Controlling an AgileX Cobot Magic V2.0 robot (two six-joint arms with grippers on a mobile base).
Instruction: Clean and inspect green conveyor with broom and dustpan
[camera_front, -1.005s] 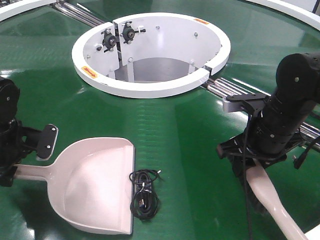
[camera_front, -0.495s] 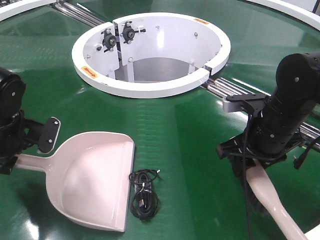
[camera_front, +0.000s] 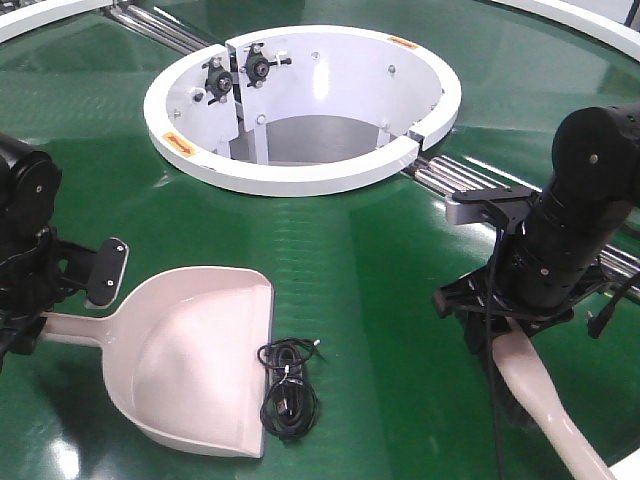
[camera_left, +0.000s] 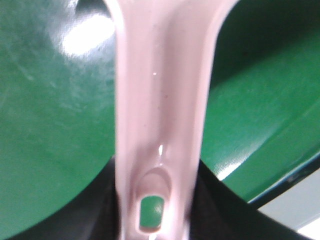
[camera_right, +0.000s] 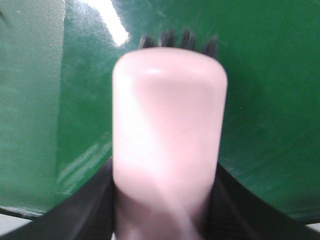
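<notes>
Green conveyor (camera_front: 350, 250): glossy dk-green belt, faint ribbed seams. White ring opening (camera_front: 300, 182) at ctr, silver rollers (camera_front: 450, 180) beside it.
Dustpan (camera_front: 200, 360): pale pink plastic scoop, straight front edge, front-left on belt. Thin handle w/ hang-hole pinched in left gripper (camera_front: 62, 300).
Broom (camera_front: 540, 385): cream plastic back, dark bristles, front-right, clamped by right gripper (camera_front: 500, 320).
Black cable coil (camera_front: 288, 385): just beside pan edge.

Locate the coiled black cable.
Front view: the coiled black cable lies on the green conveyor belt, low centre, beside the straight front edge of the pale pink plastic dustpan.
</notes>
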